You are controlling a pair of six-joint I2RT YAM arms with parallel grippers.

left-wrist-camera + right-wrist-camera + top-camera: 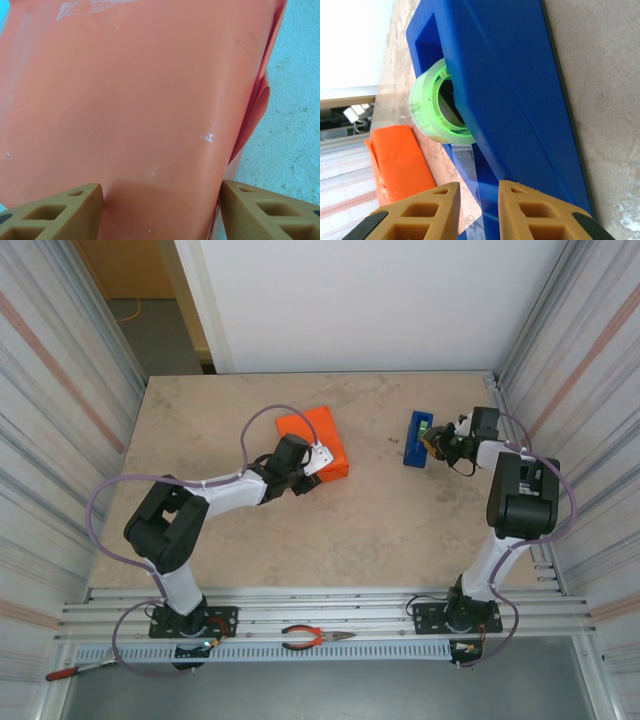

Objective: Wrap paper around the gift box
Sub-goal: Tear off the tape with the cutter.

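Orange paper (pixel 322 432) is folded round the gift box, which is hidden under it, at mid table. My left gripper (pixel 310 464) rests at the package's near edge. In the left wrist view the left gripper (pixel 161 215) stands open, its fingers (pixel 60 212) wide apart over the orange paper (pixel 140 100), which spans the gap between them. A piece of clear tape (pixel 85 7) sticks to the far end. My right gripper (pixel 438 441) is at the blue tape dispenser (pixel 416 439). The right gripper (pixel 479 210) stands narrowly open, with a clear tape strip (pixel 470 165) from the green roll (pixel 432 105) running between its fingers.
The dispenser's blue body (pixel 520 90) lies just left of the right gripper's fingers, and the orange package (pixel 400 160) sits beyond. Orange-handled pliers (pixel 315 638) and a red-handled tool (pixel 68 672) lie on the front rail. Corrugated walls (pixel 60 420) close in both sides.
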